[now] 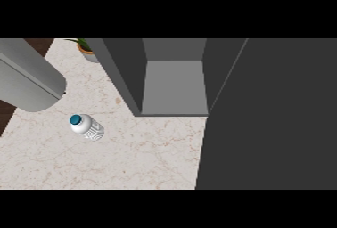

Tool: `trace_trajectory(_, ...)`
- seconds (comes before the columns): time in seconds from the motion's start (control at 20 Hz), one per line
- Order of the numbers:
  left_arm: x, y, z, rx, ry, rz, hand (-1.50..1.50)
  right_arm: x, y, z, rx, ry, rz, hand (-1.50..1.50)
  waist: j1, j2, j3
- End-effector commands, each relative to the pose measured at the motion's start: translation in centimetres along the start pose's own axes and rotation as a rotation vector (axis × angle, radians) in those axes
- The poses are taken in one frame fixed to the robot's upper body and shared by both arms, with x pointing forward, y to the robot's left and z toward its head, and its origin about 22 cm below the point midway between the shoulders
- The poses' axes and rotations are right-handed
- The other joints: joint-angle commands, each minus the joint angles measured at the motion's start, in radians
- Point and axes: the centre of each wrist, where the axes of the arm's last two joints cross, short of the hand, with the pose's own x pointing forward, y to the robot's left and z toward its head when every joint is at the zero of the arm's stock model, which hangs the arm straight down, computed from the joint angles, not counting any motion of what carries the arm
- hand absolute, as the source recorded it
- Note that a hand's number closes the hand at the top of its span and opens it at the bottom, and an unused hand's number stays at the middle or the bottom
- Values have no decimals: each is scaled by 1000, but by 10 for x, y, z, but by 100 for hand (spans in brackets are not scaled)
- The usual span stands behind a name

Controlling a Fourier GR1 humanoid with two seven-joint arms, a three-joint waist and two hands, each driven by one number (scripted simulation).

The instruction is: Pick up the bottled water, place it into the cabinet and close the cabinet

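1. The cabinet [172, 84] is standing open, with nothing placed inside yet.
2. The bottled water [85, 127] is sitting ungrasped on the worktop [132, 164], left of the cabinet.
3. No robot hand is showing, so I cannot tell its state.

White bottled water [88, 127], teal cap [76, 119]; grey cabinet [172, 84]; beige veined counter [132, 156]

A potted plant [84, 46] stands at the pale marble counter's [132, 164] far edge.
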Motion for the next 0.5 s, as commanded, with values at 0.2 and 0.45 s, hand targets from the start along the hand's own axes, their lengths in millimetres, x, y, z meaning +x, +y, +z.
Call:
trace_trajectory(0.2,-22,6,-3,30,3,-20,-150,34,1,27,-3,-70,27,-150,-8,0,0)
trace_trajectory(0.45,-39,-9,-14,6,-7,-41,-150,34,4,16,-27,-68,5,-150,-2,1,0)
